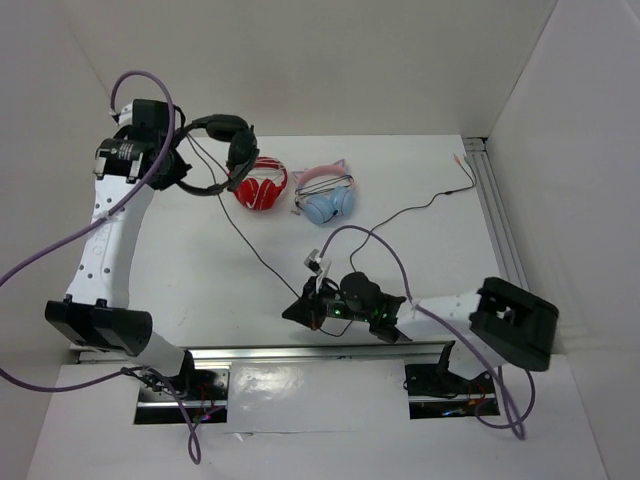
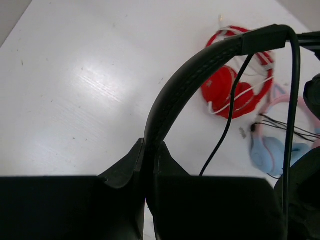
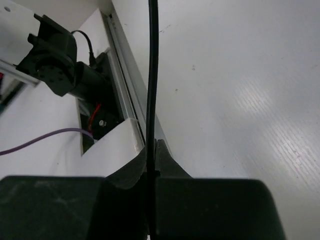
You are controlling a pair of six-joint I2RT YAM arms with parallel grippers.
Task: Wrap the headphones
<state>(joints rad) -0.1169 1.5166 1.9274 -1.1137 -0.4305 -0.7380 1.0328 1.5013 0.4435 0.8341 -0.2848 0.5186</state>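
My left hand clamps the headband of the headphones, held up over the bench's far left. My right hand pinches their cable. I judge them light, with a springy band and a limp, slippery cable. I can't make out the mic boom, and the earcups are mostly cut off in my left wrist view.

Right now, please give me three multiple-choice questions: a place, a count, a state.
1. Where are the red headphones? A) between the black headphones and the blue headphones B) beside the right arm's base C) inside a box
2. How many headphones are visible? A) two B) three C) four
3. The right gripper is: A) wide open B) shut on the cable C) shut on a pen
Answers: 1 A, they sit in the middle of the row; 2 B, black, red, blue; 3 B, its jaws pinch it.
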